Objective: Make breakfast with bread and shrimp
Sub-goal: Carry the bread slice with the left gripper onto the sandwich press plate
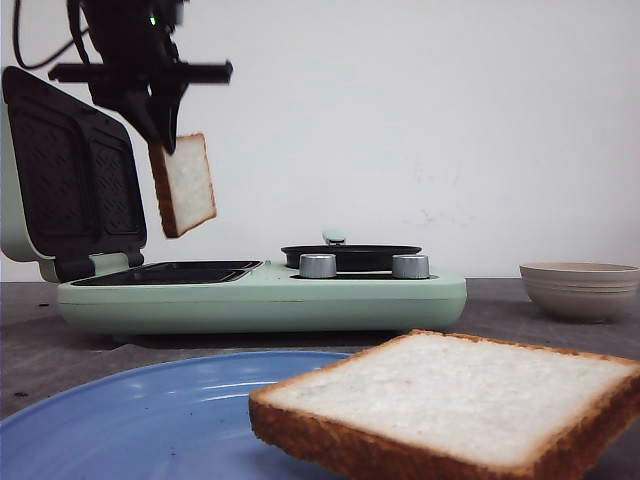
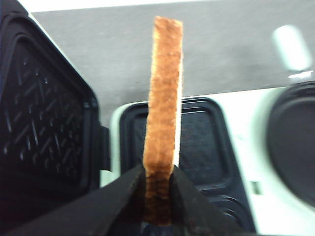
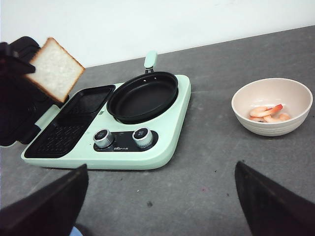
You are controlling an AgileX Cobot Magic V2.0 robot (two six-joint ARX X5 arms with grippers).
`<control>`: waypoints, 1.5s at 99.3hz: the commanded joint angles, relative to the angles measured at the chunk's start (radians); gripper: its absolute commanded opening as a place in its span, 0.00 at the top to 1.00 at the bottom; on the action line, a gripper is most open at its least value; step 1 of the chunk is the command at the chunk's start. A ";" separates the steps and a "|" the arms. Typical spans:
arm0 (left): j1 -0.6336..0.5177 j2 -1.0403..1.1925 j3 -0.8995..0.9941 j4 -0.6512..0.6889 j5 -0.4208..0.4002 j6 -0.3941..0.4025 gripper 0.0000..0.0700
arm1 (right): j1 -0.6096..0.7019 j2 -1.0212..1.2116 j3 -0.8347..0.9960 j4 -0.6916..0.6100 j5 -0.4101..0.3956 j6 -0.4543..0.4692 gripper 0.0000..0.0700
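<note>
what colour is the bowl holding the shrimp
Cream bowl, clearest in the right wrist view.

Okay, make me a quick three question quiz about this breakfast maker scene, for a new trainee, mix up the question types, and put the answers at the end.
1. True or false: the left gripper has its jaws shut on a square white bread slice with golden-brown crust, held in the air above the mint-green breakfast maker's open grill plate.
2. Multiple choice: where are the orange-pink curled shrimp? A) in the round black pan B) in the beige ceramic bowl C) on the blue plate
3. Fill in: the second white bread slice lies partly on the round ___ plate.

Key: 1 true; 2 B; 3 blue.
</note>
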 commanded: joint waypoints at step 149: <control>-0.027 0.150 0.037 0.087 -0.133 0.102 0.04 | 0.002 0.004 0.013 0.002 0.051 -0.021 0.16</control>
